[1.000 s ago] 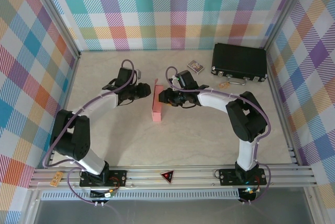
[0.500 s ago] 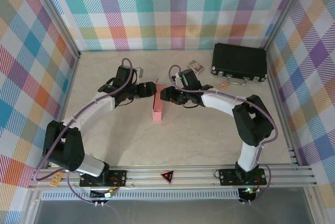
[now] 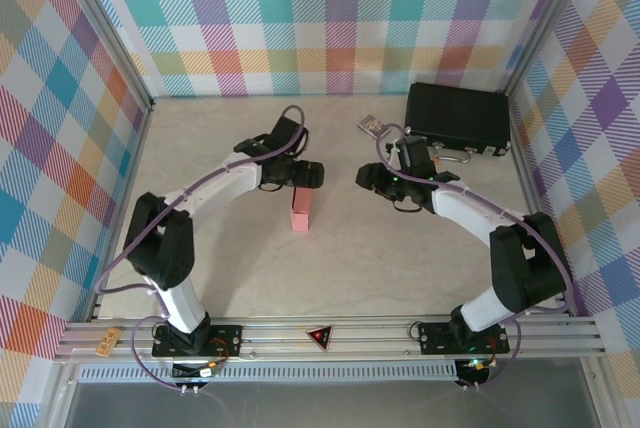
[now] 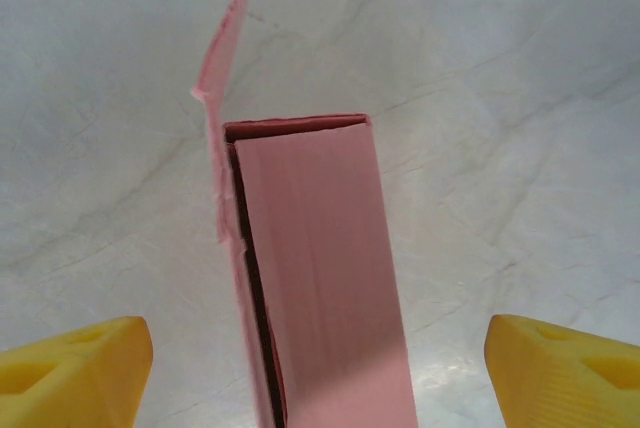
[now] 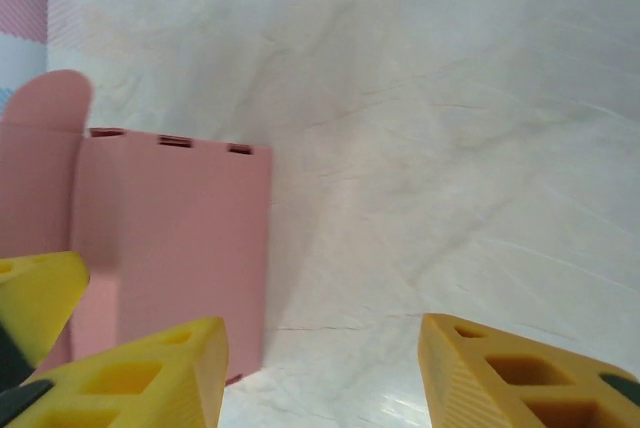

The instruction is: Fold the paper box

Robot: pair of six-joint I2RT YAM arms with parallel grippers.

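Observation:
The salmon-pink paper box (image 3: 301, 212) stands on a long narrow edge at the table's middle. In the left wrist view the paper box (image 4: 315, 268) runs lengthwise between my spread yellow fingers (image 4: 75, 368), with a loose flap (image 4: 225, 58) sticking up at its far left corner. My left gripper (image 3: 309, 176) hangs open over the box's far end, touching neither side. My right gripper (image 3: 367, 178) is open and stands off to the right of the box. In the right wrist view the box's broad side (image 5: 170, 248) lies at the left, partly behind my left finger.
A black hard case (image 3: 458, 116) lies at the back right. A small patterned card pack (image 3: 372, 125) sits just left of it. Plaid walls close the table on three sides. The marble table (image 3: 380, 258) lies bare in front of the box.
My left gripper swung right and now sits over the box's far end. My right gripper let go of the box's side and drew back to the right.

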